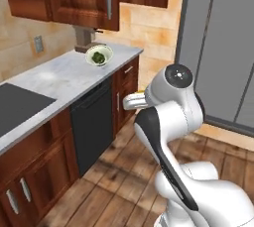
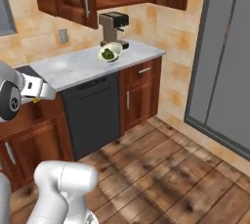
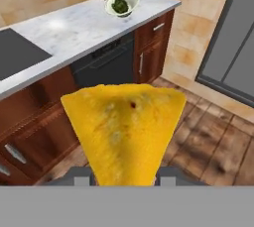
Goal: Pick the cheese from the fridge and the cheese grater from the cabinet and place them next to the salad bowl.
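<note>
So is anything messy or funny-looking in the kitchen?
Nothing looks spilled or broken. The salad bowl sits tipped to one side on the grey counter, and the fridge is closed. The other unusual sight is the cheese, up in the air, pinched in the tool.

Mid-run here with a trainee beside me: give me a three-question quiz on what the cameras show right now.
1. True or false: the gripper is shut on the cheese.
2. Where does the salad bowl sit?
A. on the wooden floor
B. on the grey counter, near its far end
C. inside the fridge
3. Fill in: the fridge doors are ____.

Key:
1. True. In the hand view the yellow wedge sits between the finger tips.
2. B
3. closed
</note>
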